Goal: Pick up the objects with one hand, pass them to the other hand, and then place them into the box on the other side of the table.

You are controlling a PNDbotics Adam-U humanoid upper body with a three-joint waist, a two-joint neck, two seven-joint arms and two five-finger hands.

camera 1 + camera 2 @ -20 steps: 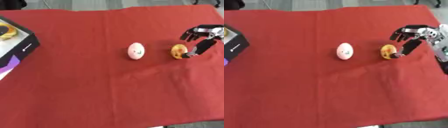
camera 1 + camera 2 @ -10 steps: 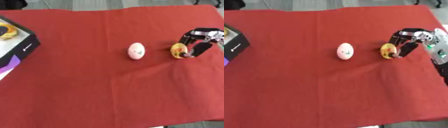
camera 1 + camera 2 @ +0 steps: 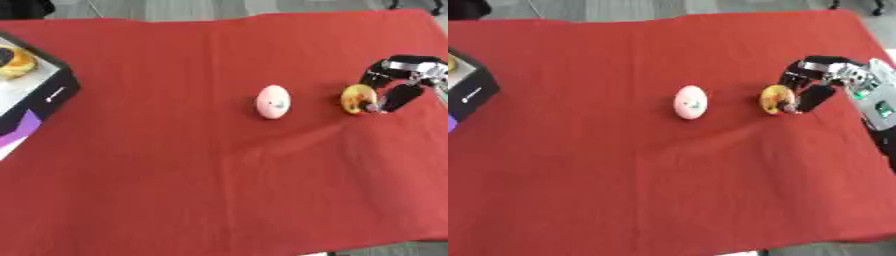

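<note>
A small yellow round object (image 3: 357, 98) lies on the red cloth at the right. My right hand (image 3: 814, 82) comes in from the right edge and is curled around it, fingers over its far side and thumb at its near right side. A pale pink ball lies at the middle of the cloth, apart from the hand. A black box (image 3: 52, 85) with a white inside sits at the left edge, and a yellow thing (image 3: 13, 62) lies in it. My left hand shows in no view.
The red cloth (image 3: 201, 175) covers the whole table, with a few folds near the yellow object. Grey floor shows beyond the far edge. A purple-and-white pattern is part of the box's side at the left.
My right hand has come down and closed in on the yellow object, its fingers curling from spread to around it. The ball and the box have not moved.
</note>
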